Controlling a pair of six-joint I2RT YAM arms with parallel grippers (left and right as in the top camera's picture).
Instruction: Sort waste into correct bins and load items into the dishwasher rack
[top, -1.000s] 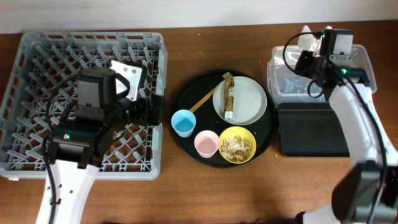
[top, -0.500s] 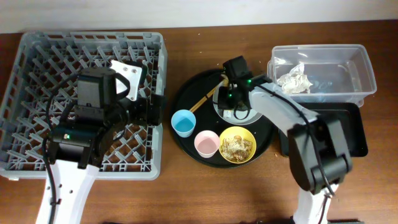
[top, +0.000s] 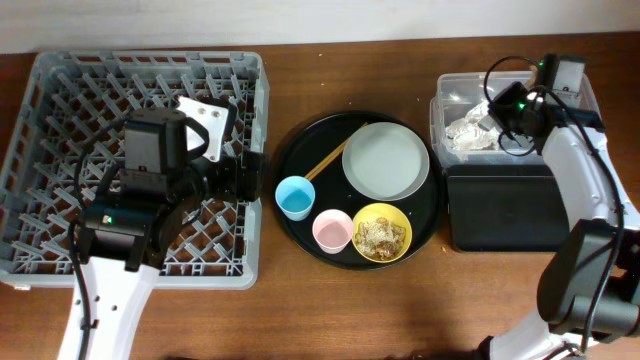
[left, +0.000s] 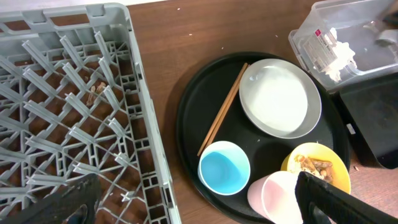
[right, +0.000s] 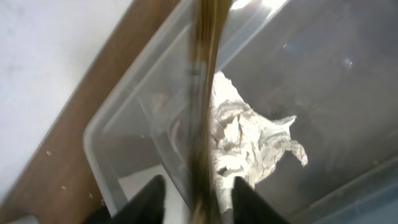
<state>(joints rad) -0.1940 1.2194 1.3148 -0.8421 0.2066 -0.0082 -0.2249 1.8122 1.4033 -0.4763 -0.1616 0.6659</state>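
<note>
My right gripper (top: 497, 108) hangs over the clear tub (top: 440, 103), opening to let go of the brown-gold wrapper (right: 204, 93), which dangles between its fingers (right: 198, 196). The white tissue (top: 470, 132) lies in the tub below (right: 249, 143). The pale plate (top: 386, 160) is bare; chopsticks (top: 325, 163) lie beside it. The blue cup (top: 295, 197), pink cup (top: 332, 231) and yellow bowl (top: 382, 233) with beige scraps sit in front. My left gripper (top: 240, 175) is open and empty at the right edge of the grey rack (top: 60, 150).
The dishes stand on a round black tray (top: 300, 150) mid-table. The shallow black rectangular tray (top: 505, 205) lies just in front of the clear tub. A white piece (top: 210, 115) is fixed to my left arm.
My right arm went from the tub to the plate, took the wrapper, and has swung back over the tub with it. The plate is now bare. The left arm has not moved.
</note>
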